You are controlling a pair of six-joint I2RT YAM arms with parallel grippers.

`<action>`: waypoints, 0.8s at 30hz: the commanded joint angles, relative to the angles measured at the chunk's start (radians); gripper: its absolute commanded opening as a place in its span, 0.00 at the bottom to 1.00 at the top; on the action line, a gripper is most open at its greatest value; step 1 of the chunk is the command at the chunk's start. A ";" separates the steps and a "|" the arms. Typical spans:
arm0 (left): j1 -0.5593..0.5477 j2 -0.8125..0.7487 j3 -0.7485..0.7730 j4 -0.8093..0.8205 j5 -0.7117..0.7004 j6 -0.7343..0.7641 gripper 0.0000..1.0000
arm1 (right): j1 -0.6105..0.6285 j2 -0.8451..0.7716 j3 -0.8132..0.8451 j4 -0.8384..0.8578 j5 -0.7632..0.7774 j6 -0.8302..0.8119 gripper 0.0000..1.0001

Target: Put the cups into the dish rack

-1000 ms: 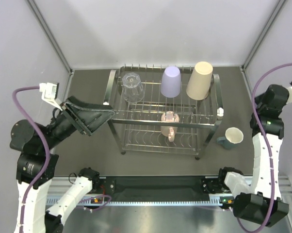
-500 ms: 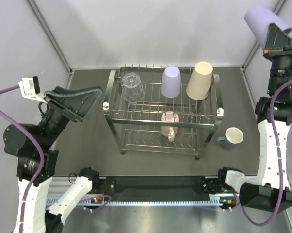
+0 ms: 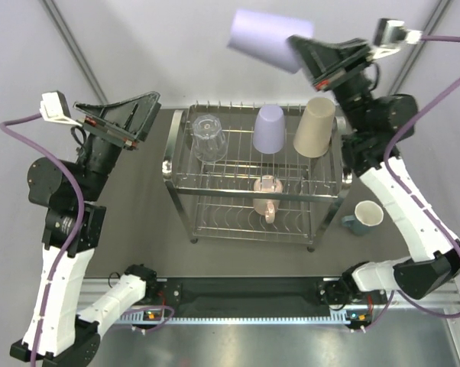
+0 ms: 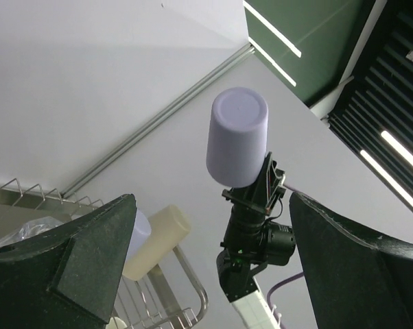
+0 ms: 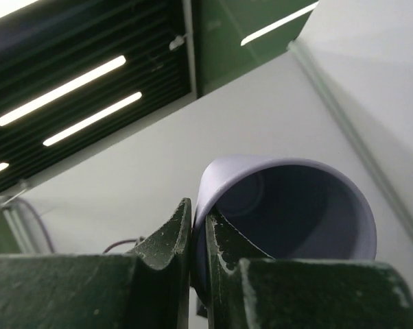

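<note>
Grey walls, dark desk. Right jaws pinch the rim wall of lavender tumbler (image 3: 264, 40), held high behind the dish rack (image 3: 174, 139), long axis seemingly near level, base pointing left. Left jaws spread, empty, left of rack.

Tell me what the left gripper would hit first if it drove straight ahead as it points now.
Likely the lavender tumbler pinched in the right gripper: the left wrist view has it dead ahead of the open left gripper. Depth is unclear.
</note>
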 commanded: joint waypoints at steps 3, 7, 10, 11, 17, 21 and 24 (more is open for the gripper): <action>0.003 -0.025 -0.036 0.145 -0.038 -0.049 0.98 | 0.211 0.052 0.061 0.077 -0.002 -0.103 0.00; 0.003 -0.023 -0.055 0.172 -0.023 -0.060 0.98 | 0.312 0.128 0.113 0.077 0.001 -0.110 0.00; 0.001 -0.034 -0.073 0.200 -0.027 -0.069 0.98 | 0.377 0.156 0.138 0.069 0.006 -0.136 0.00; 0.003 -0.034 -0.075 0.206 -0.027 -0.070 0.98 | 0.398 0.161 0.138 0.066 0.007 -0.142 0.00; 0.003 -0.046 -0.089 0.211 -0.049 -0.073 0.98 | 0.469 0.174 0.135 0.072 0.015 -0.154 0.00; 0.003 -0.048 -0.089 0.228 -0.052 -0.070 0.96 | 0.506 0.161 0.110 0.069 0.035 -0.186 0.00; 0.003 -0.046 -0.086 0.229 -0.055 -0.069 0.91 | 0.526 0.154 0.093 0.069 0.040 -0.194 0.00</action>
